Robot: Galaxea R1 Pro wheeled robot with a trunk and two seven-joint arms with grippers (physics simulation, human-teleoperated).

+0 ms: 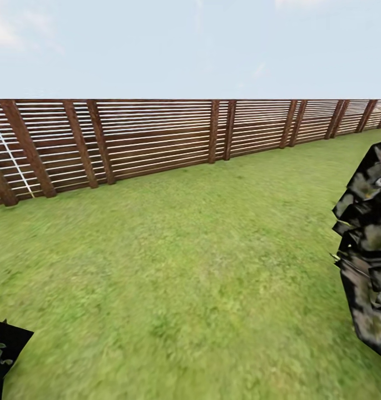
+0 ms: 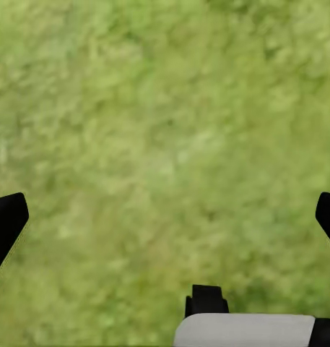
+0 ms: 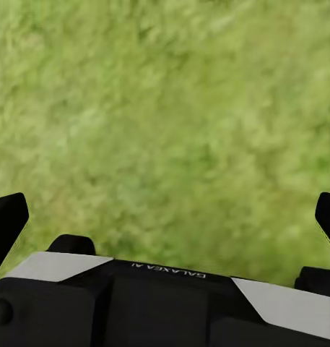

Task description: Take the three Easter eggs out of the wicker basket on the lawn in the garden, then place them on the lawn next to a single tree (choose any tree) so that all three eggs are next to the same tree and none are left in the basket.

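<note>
The head view's right edge cuts off dark speckled leaves (image 1: 368, 250); the fence (image 1: 157, 139) runs past both sides.

Legible text, one item: I read small pale lettering "GALAXEA AI", printed upside down, on the black robot body (image 3: 165, 303) in my right wrist view. No other markings readable.

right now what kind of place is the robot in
A fenced garden or backyard, outdoors. Mottled green lawn runs up to a brown slatted wooden fence under open sky, and dark speckled foliage shows at the right edge.
</note>
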